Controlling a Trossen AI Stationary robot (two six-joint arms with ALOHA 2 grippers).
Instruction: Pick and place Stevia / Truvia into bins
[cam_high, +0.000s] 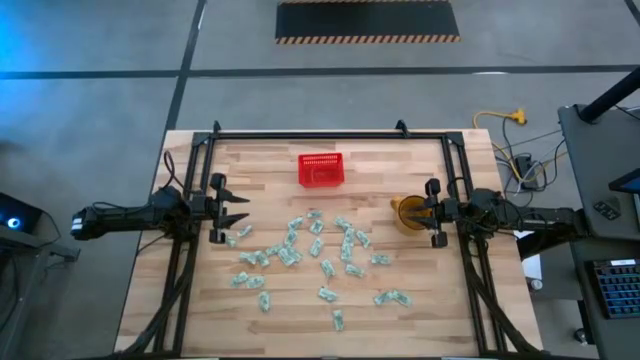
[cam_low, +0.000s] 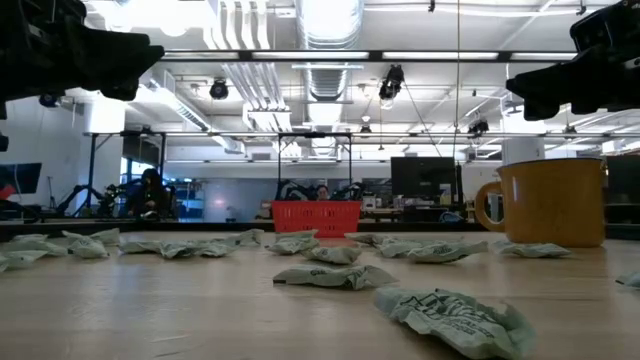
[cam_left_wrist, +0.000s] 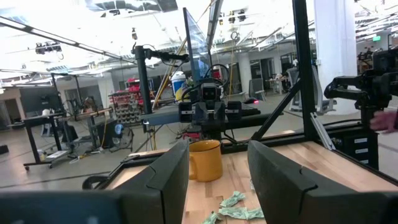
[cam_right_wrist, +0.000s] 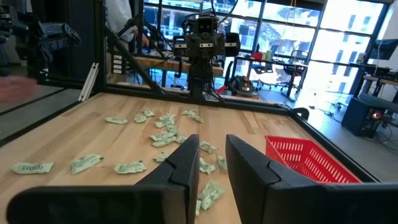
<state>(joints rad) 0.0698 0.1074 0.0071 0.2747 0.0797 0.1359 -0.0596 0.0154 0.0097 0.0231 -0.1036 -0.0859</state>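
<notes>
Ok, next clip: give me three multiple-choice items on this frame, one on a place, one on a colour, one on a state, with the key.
1. Where does the red basket stand?
A. Toward the table's far edge, beyond the sachets
B. Under the left gripper
C. Inside the mug

2. What colour is the mug by the right gripper?
A. Blue
B. Yellow
C. White

3. What state is the left gripper in?
A. Shut on a sachet
B. Shut on the basket
C. Open and empty

Key:
1 A, the high view shows it past the scattered sachets, near the far rail.
2 B, the low and left wrist views show a yellow mug.
3 C, the left wrist view shows the jaws apart with nothing between them.
</notes>
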